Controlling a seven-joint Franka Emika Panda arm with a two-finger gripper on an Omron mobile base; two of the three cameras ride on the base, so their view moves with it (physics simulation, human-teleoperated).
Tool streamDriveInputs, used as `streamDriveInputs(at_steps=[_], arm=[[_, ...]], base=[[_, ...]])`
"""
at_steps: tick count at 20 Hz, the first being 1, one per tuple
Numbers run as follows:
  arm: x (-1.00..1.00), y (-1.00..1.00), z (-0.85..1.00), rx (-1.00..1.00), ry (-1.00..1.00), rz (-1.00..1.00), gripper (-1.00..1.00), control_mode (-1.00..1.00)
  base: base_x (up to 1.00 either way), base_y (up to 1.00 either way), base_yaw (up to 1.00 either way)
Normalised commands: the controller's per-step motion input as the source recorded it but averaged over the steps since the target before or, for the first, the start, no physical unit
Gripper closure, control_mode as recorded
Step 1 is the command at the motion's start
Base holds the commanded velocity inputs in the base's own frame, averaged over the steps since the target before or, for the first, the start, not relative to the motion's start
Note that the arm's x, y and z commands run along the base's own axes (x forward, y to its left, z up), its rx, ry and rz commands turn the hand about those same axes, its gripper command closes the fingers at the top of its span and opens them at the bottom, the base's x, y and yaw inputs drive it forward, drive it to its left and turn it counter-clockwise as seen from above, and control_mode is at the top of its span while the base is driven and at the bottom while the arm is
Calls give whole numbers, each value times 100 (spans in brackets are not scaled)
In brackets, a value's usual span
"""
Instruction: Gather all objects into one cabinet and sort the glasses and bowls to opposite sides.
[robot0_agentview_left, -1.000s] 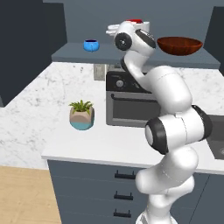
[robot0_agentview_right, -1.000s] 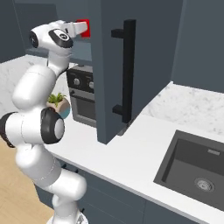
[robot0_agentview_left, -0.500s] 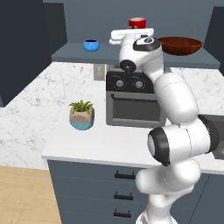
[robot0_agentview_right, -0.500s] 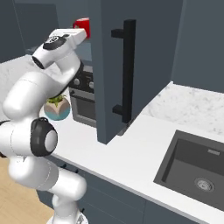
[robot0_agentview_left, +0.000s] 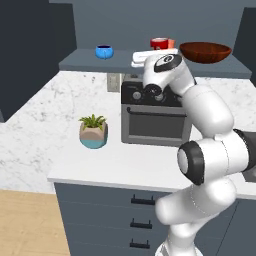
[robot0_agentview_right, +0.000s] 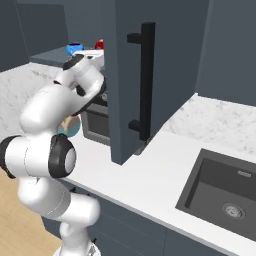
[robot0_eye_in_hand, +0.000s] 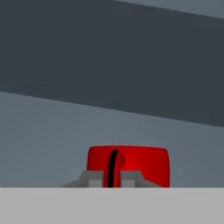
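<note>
My gripper (robot0_eye_in_hand: 113, 177) is shut on the handle of the red cup (robot0_eye_in_hand: 135, 162), one grey finger showing on each side of it. From the left base view the red cup (robot0_agentview_left: 159, 43) sits low over the cabinet's bottom shelf (robot0_agentview_left: 85, 63), with the gripper (robot0_agentview_left: 155, 49) just in front of it and the orange cup (robot0_agentview_left: 172, 43) close behind on its right. The small blue bowl (robot0_agentview_left: 104, 51) stands at the shelf's left, and the wide reddish-brown bowl (robot0_agentview_left: 205, 51) at its right. In the right base view the red cup (robot0_agentview_right: 100, 44) and blue bowl (robot0_agentview_right: 75, 48) peek past the arm.
An open cabinet door (robot0_agentview_right: 125, 100) with a long black handle (robot0_agentview_right: 145, 80) hangs right of the arm. A dark oven (robot0_agentview_left: 155, 117) and a potted plant (robot0_agentview_left: 93, 131) stand on the marble counter (robot0_agentview_left: 45, 125). A sink (robot0_agentview_right: 225, 190) lies at the far right.
The gripper has carried the red cup down from above the shelf and further in, to shelf level beside the orange cup. The bowls have not moved.
</note>
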Motion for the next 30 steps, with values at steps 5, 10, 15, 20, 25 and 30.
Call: streamDriveInputs(at_steps=[5, 10, 15, 20, 25, 30], arm=[[29, 9, 0, -2, 26, -4, 100, -100], [24, 13, 0, -4, 21, -2, 100, -100], [9, 16, -9, -7, 9, -1, 100, -100], [0, 10, -37, -7, -1, 0, 100, -100], [-1, 8, -77, -6, -15, 0, 100, -100], [14, 6, -69, -4, -19, 0, 100, -100]], base=[[0, 0, 0], [0, 0, 0], [0, 0, 0], [0, 0, 0], [0, 0, 0], [0, 0, 0]])
